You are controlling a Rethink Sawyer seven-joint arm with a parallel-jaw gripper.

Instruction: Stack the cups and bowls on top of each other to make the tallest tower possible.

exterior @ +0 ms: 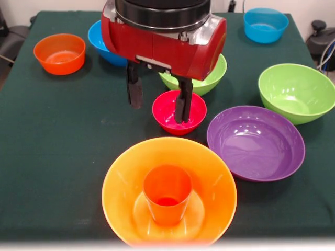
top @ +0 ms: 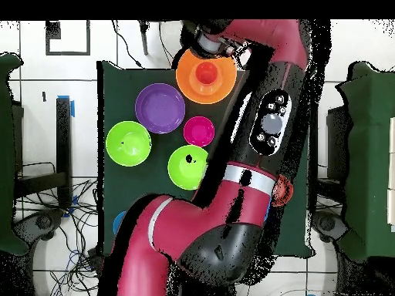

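The tower is a big orange bowl [exterior: 112, 183] [top: 185, 81] at the table's near edge, with an orange cup [exterior: 167, 201] [top: 207, 73] standing upright in its middle. Just behind it sits a small crimson bowl [exterior: 196, 112] [top: 199, 131]. My gripper [exterior: 157, 113] is open and is high above the big orange bowl. Both black fingers hang in the air, clear of the bowls. The gripper shows at the arm's end in the overhead view.
A wide purple bowl [exterior: 255, 142] [top: 160, 108] lies right of the crimson one. Lime green bowls sit at the right [exterior: 297, 91] [top: 128, 143] and behind the gripper [exterior: 209, 78] [top: 187, 166]. Two blue bowls [exterior: 265, 24] [exterior: 97, 36] and a small orange bowl [exterior: 59, 53] stand at the back.
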